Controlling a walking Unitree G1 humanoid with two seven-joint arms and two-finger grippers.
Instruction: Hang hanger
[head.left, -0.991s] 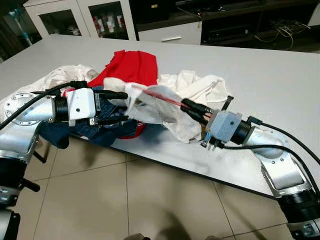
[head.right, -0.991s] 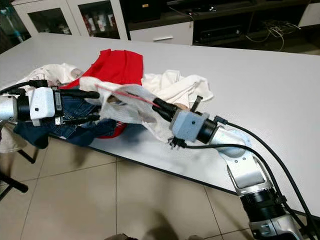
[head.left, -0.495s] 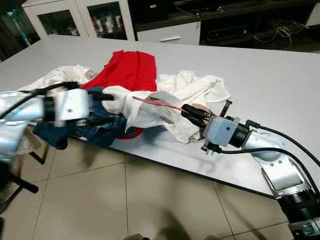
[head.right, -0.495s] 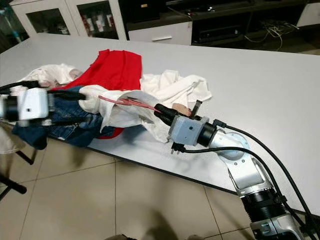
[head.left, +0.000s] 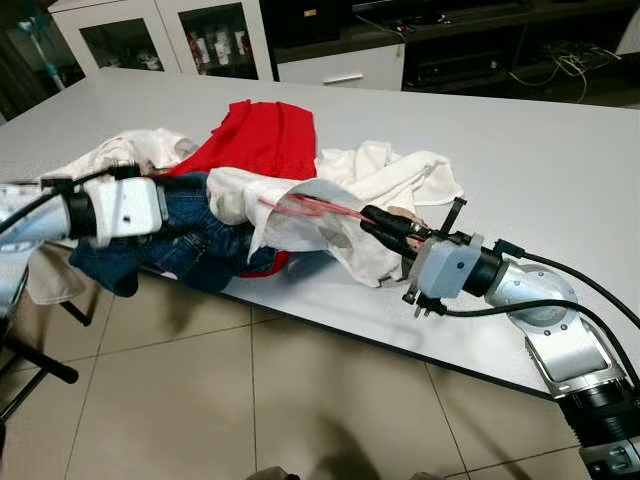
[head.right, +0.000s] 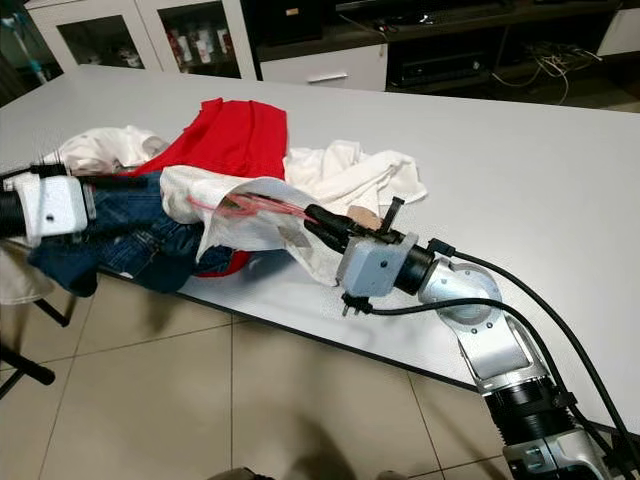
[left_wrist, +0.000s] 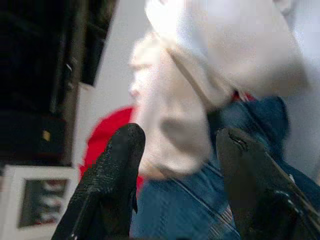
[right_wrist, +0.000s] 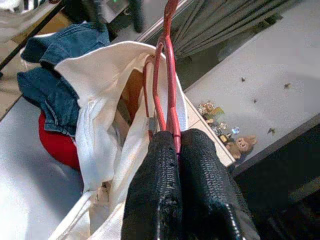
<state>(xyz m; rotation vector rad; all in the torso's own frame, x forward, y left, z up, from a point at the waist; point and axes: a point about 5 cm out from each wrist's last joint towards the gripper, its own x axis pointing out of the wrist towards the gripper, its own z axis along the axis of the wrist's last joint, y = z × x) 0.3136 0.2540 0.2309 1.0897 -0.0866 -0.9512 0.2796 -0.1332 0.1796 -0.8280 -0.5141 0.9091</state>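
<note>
A thin red hanger (head.left: 322, 208) sticks out of my right gripper (head.left: 372, 218), which is shut on its lower end (right_wrist: 172, 131) just above the table's front edge. The hanger reaches into a white shirt (head.left: 295, 222). Off to the left, my left gripper (left_wrist: 180, 137) is open with nothing between its fingers. It hovers by the blue jeans (head.left: 200, 240), apart from the shirt. Its white wrist block (head.left: 115, 207) looks blurred.
A red garment (head.left: 265, 135) and more white cloths (head.left: 395, 172) lie in a pile on the grey table (head.left: 540, 170). Jeans hang over the table's front edge. Cabinets (head.left: 215, 40) stand behind. Tiled floor (head.left: 300, 400) lies in front, and a black stand leg (head.left: 45, 372) is at the left.
My left gripper has pulled back to the left, off the white shirt's edge. The shirt now rests on the table and the pile of clothes, and my right gripper has hardly moved.
</note>
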